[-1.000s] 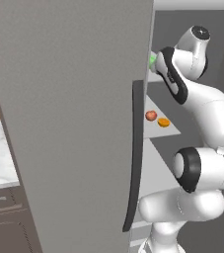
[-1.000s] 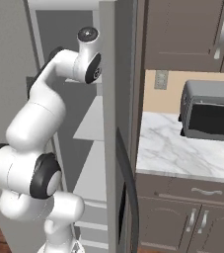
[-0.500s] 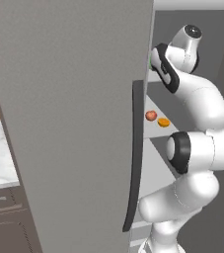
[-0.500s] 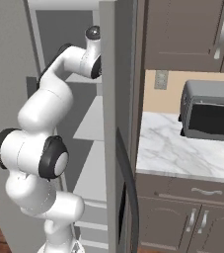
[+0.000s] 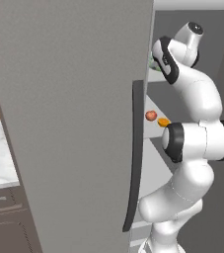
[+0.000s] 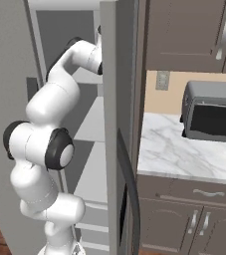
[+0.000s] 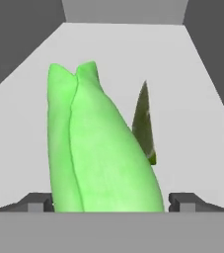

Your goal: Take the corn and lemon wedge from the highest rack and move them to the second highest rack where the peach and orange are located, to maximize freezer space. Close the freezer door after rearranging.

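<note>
Your gripper (image 7: 108, 203) sits on the highest rack (image 7: 197, 113) with the corn (image 7: 101, 148) straight ahead, between its fingers (image 7: 185, 201). The jaws stand wide on either side and do not look closed on it. The cob's long axis runs away from you. It is bright green in its husk, and the lemon wedge (image 7: 145, 123) leans just behind, to the right.

White arm (image 5: 192, 143) reaching into open freezer, peach (image 5: 151, 115) beside orange (image 5: 164, 122) on rack, door (image 5: 69, 123) in front
</note>
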Available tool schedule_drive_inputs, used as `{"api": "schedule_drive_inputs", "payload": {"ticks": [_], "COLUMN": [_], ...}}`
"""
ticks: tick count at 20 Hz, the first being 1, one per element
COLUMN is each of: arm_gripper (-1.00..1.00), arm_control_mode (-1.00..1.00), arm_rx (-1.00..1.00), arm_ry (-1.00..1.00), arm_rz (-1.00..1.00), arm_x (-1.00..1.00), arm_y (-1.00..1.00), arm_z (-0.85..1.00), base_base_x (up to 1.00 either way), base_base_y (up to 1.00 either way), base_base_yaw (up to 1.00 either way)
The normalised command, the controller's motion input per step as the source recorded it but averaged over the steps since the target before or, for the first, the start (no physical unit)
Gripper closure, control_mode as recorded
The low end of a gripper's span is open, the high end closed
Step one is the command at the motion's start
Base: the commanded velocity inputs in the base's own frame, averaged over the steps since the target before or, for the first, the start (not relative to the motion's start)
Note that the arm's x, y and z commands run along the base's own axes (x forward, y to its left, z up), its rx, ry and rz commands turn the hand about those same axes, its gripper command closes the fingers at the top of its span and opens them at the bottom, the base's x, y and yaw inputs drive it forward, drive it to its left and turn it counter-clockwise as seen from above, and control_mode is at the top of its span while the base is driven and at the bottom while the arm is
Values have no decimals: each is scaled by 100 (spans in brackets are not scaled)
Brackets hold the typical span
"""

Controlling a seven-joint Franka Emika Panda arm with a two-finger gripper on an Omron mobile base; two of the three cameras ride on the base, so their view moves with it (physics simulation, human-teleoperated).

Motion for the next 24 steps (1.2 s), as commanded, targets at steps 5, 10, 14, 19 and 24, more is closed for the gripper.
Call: {"api": "schedule_drive_inputs", "payload": {"ticks": [5, 10, 14, 19, 24], "arm_gripper": [100, 100, 100, 100, 100], "arm_control_mode": [-100, -100, -100, -100, -100], "arm_rx": [0, -9, -11, -3, -5], "arm_ry": [2, -3, -13, -8, -1], "arm_rz": [7, 3, 0, -7, -3], "arm_x": [0, 0, -77, -100, -100], "arm_y": [29, 35, 30, 3, -3], "arm_z": [-44, -39, -16, 2, 4], "base_base_x": [0, 0, 0, 0, 0], "base_base_y": [0, 0, 0, 0, 0], "base_base_yaw": [0, 0, 0, 0, 0]}}
